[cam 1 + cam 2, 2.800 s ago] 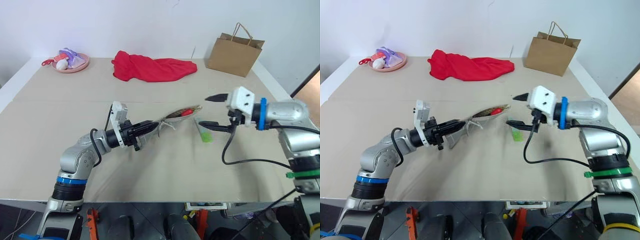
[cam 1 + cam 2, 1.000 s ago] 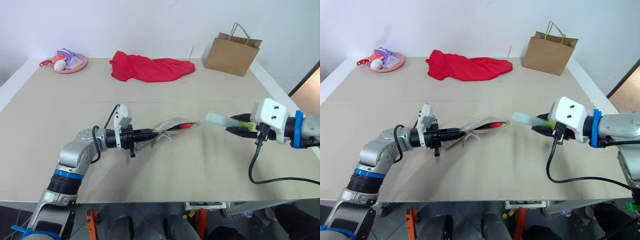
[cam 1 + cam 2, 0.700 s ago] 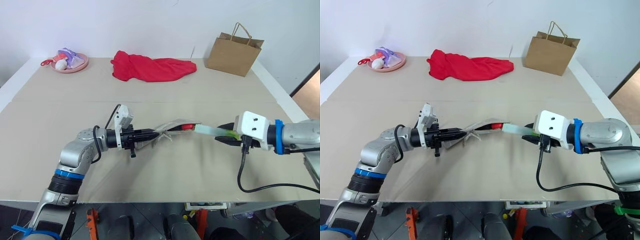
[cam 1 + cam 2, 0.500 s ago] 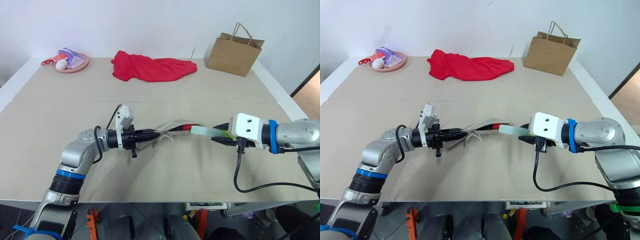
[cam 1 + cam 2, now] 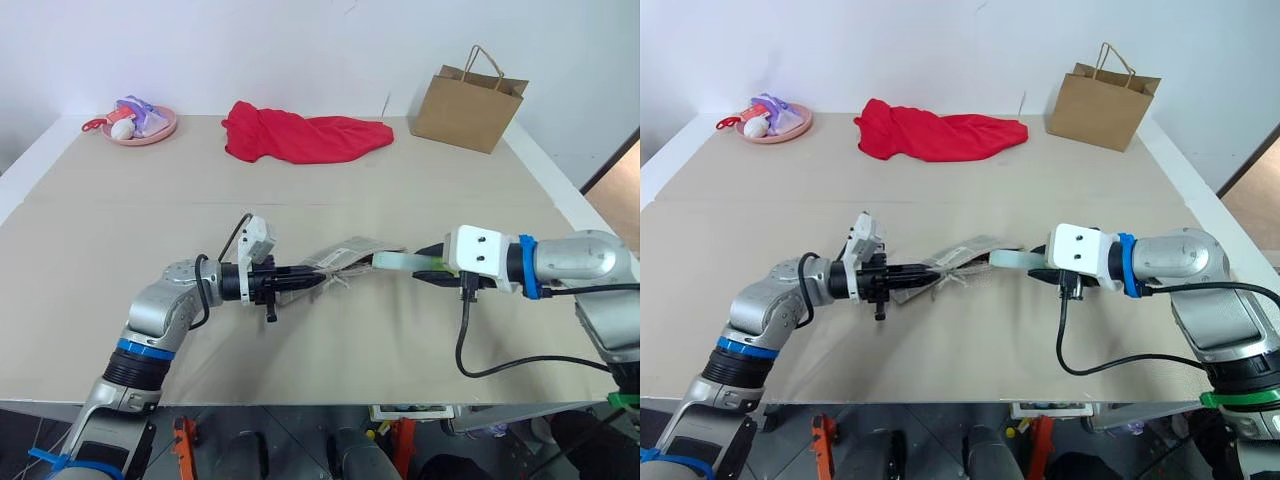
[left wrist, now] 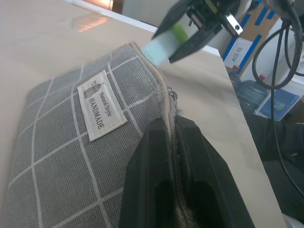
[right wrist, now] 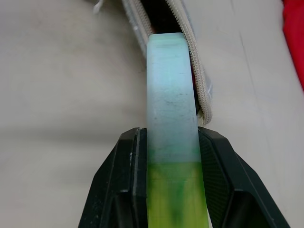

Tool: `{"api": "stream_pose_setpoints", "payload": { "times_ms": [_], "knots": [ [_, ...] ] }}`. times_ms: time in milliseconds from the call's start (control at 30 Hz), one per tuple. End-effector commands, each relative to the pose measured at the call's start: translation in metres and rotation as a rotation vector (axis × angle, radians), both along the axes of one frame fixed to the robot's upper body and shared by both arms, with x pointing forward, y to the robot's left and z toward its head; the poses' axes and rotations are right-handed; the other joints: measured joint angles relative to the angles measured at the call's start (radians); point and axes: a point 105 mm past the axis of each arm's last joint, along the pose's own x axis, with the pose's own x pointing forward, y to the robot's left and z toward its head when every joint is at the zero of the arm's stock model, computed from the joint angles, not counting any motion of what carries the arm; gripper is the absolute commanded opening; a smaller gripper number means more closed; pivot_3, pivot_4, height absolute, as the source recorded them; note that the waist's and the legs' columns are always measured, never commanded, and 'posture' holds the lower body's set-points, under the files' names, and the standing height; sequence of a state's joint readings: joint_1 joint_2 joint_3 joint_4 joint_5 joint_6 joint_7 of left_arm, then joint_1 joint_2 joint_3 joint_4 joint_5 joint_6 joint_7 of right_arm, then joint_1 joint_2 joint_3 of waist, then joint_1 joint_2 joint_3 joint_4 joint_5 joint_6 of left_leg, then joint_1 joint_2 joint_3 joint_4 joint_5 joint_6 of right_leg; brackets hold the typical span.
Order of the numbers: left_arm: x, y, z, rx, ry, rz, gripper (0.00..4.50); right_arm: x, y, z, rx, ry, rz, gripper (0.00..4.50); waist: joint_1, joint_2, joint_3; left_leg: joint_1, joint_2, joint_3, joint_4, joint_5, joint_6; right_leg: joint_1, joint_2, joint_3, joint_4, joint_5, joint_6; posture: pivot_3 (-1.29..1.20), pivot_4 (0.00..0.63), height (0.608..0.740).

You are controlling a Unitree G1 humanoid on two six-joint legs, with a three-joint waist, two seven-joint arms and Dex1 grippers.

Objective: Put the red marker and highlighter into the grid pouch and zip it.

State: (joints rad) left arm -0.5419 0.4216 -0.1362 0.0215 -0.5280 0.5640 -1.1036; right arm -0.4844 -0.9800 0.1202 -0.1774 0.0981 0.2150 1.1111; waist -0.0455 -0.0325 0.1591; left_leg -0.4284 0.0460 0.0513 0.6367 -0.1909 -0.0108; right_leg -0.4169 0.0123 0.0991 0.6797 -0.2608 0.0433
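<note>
White wall behind, beige desk [image 5: 330, 340] in front of me, with a red cloth [image 5: 300, 135], a brown paper bag [image 5: 470, 100] and a pink plate [image 5: 140, 125] of small toys along the far edge, from ten round to one o'clock.

Centre desk is where it counts. My left hand [image 5: 310, 280] is pressed tight together, pinching the zipper edge of the grid pouch [image 6: 85, 142] at its near end and holding it up off the desk. That fabric is soft and floppy, so I judge it sags unless I grip by the seam, as I am.

My right hand [image 7: 171, 190] is pinching the highlighter [image 7: 171, 128] by its bright green end, pale mint end leading. It looks light, rigid, smooth plastic; I'd say it could slip if the mouth snags it, so a hold near the tail suits pushing.

From the right hand the pouch lies at nine o'clock, and the highlighter's tip sits right at the open zipper mouth, apparently just entering. The red marker I can't make out; it may be inside already. Zip not yet closed.
</note>
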Motion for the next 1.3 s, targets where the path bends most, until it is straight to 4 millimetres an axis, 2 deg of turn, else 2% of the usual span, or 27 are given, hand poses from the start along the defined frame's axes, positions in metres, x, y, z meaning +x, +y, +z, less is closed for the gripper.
{"api": "stream_pose_setpoints", "payload": {
  "times_ms": [33,300,500,633,700,733,800,833,900,1067,1300],
  "knots": [
    [-0.004,-0.002,0.007,-0.007,-0.048,-0.025,0.0,0.004,0.012,0.007,-0.012,-0.044,0.046,1.13,0.0,0.0,0.0,0.0,0.0,0.0,0.0,0.0,0.0,0.0,0.0,0.0,0.0,0.0,0.0,0.0,0.15,0.74],
    [-0.004,-0.002,0.006,-0.005,-0.049,-0.031,0.0,0.009,0.039,-0.003,-0.049,-0.059,0.153,1.13,0.001,0.0,0.0,0.0,0.0,0.0,0.0,0.0,0.0,0.0,0.0,0.0,0.0,0.0,0.0,0.0,0.15,0.74],
    [-0.004,-0.003,0.007,-0.006,-0.048,-0.037,0.0,0.01,0.091,-0.018,-0.058,-0.137,0.314,1.13,-0.002,0.0,0.0,0.0,0.001,0.0,0.0,0.0,0.0,0.0,0.001,-0.001,0.001,0.0,-0.001,0.0,0.15,0.74],
    [-0.004,-0.003,0.007,-0.007,-0.047,-0.039,0.0,0.007,0.111,-0.021,-0.028,-0.166,0.376,1.13,0.0,0.0,0.0,0.0,0.0,0.0,0.0,0.0,0.0,0.0,0.001,-0.001,0.001,0.0,-0.002,0.0,0.15,0.74],
    [-0.005,-0.002,0.007,-0.007,-0.046,-0.037,0.0,0.008,0.117,-0.021,0.004,-0.176,0.381,2.17,0.001,0.0,0.0,-0.001,0.0,0.0,0.001,0.0,0.0,0.0,0.0,-0.001,0.001,0.001,-0.003,0.0,0.15,0.74],
    [-0.004,-0.002,0.007,-0.006,-0.046,-0.035,0.0,0.01,0.116,-0.021,0.003,-0.184,0.382,2.29,0.001,0.0,0.0,-0.001,0.0,0.0,0.001,0.0,0.0,0.0,0.0,-0.001,0.001,0.001,-0.004,0.0,0.15,0.74],
    [-0.004,-0.001,0.007,-0.006,-0.045,-0.03,0.0,0.019,0.111,-0.016,0.006,-0.234,0.348,3.08,0.001,0.0,0.0,-0.001,0.0,0.0,0.001,0.0,0.0,0.0,0.0,-0.001,0.001,0.003,-0.007,0.0,0.15,0.74],
    [-0.004,-0.001,0.007,-0.007,-0.045,-0.028,0.0,0.024,0.108,-0.013,0.005,-0.264,0.33,3.66,0.001,0.0,0.0,-0.001,0.0,0.0,0.001,0.0,0.0,0.0,0.0,-0.001,0.001,0.003,-0.007,0.0,0.15,0.74],
    [-0.004,0.0,0.007,-0.01,-0.042,-0.023,0.0,0.032,0.1,-0.007,0.006,-0.292,0.294,4.38,0.001,0.0,0.0,-0.001,0.0,0.0,0.001,0.0,0.0,0.0,0.0,-0.001,0.001,0.004,-0.007,0.0,0.15,0.74],
    [-0.003,0.001,0.008,-0.035,-0.029,-0.008,0.0,0.04,0.078,0.009,0.012,-0.322,0.241,4.46,0.001,0.0,0.0,-0.001,0.0,0.0,0.001,0.0,0.0,0.0,0.0,-0.002,0.001,0.004,-0.008,0.0,0.15,0.74],
    [0.004,0.002,0.017,-0.118,0.018,0.043,0.0,0.031,0.027,0.053,0.155,-0.218,0.104,4.46,0.002,0.0,0.0,-0.002,0.0,-0.001,0.001,0.0,0.0,0.0,-0.001,-0.002,0.001,0.004,-0.007,0.0,0.15,0.74]
  ]
}}
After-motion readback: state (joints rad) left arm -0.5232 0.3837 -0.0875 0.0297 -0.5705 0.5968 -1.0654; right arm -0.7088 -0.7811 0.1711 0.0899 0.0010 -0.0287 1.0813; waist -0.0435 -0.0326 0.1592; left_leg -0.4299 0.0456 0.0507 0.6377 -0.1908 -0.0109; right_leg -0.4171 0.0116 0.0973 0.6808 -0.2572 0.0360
